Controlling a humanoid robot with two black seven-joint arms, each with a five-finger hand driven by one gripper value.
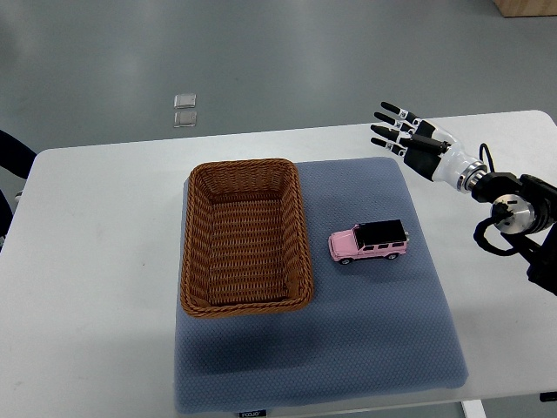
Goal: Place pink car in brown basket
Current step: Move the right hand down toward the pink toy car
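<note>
Above the mat's far right corner, your right hand hovers with fingers spread, holding nothing. You see the pink car well below them on the blue mat, beside the brown basket.

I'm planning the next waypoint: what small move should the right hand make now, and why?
Probably bring the right hand down and toward the pink car: its fingers are spread and empty, above the mat's far corner, while the car sits untouched beside the brown basket.
</note>
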